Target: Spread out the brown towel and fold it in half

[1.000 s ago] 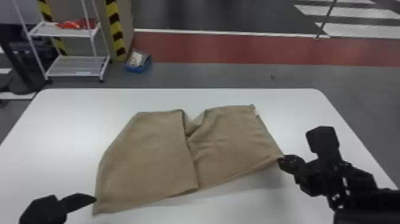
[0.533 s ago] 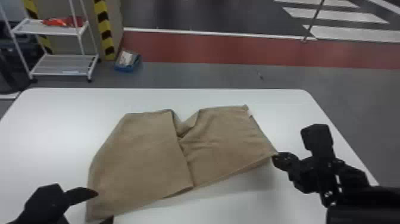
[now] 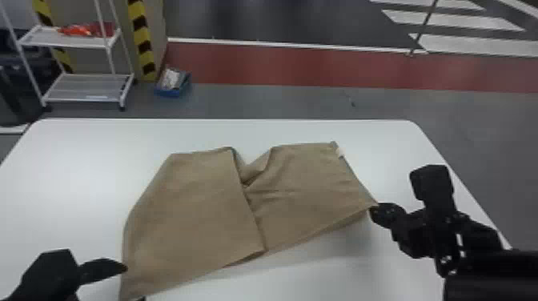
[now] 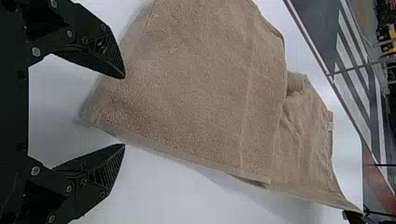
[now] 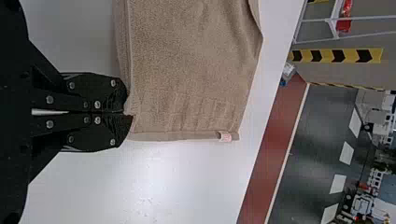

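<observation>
The brown towel (image 3: 200,200) lies on the white table with a flap folded over its left part and a rumpled notch at the far edge. My right gripper (image 3: 376,210) is shut on its near right corner, lifted slightly; in the right wrist view the gripper (image 5: 126,112) pinches that corner, the label lying farther along the side. At the near left corner stands my left gripper (image 3: 134,282), open. The left wrist view has the gripper (image 4: 125,111) with fingers wide apart on either side of the towel's corner (image 4: 95,112), not closed on it.
The white table (image 3: 96,136) has bare surface around the towel. Beyond its far edge stand a white wire shelf (image 3: 84,86) and a blue box (image 3: 172,84) on the floor.
My left gripper has barely moved from the towel's near left corner. The head view has shifted a little. My right gripper keeps its hold on the towel.
</observation>
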`<control>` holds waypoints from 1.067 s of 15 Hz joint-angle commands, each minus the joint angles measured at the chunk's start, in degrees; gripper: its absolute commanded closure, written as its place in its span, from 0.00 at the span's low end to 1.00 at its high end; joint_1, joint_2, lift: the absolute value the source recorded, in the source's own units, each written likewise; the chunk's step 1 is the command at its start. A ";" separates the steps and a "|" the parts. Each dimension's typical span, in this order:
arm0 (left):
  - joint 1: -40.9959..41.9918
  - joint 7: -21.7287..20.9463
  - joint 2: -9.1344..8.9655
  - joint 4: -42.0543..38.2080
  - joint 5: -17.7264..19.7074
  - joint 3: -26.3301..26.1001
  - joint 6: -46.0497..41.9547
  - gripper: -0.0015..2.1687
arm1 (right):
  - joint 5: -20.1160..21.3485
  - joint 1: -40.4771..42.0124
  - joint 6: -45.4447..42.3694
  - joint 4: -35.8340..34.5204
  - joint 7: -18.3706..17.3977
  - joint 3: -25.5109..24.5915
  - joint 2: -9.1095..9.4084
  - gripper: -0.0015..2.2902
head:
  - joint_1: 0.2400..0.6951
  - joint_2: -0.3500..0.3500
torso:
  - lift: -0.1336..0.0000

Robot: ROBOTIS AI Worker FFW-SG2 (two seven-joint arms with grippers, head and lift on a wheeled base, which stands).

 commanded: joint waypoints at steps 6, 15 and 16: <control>1.47 -0.20 -0.53 -1.49 -0.82 -0.23 -2.14 0.39 | -0.16 -0.03 0.00 -0.05 0.06 0.27 0.05 0.52 | 1.00 0.32 | 0.04; 0.41 -2.04 -0.44 -1.23 -2.32 0.65 -0.74 0.66 | -0.34 -0.47 0.00 -0.05 0.06 0.35 0.05 0.52 | 1.00 0.34 | 0.04; 0.41 -1.43 -0.44 -1.58 -1.53 1.36 -0.74 0.66 | -0.34 -0.56 0.00 -0.05 0.06 0.27 0.05 0.52 | 1.00 0.34 | 0.04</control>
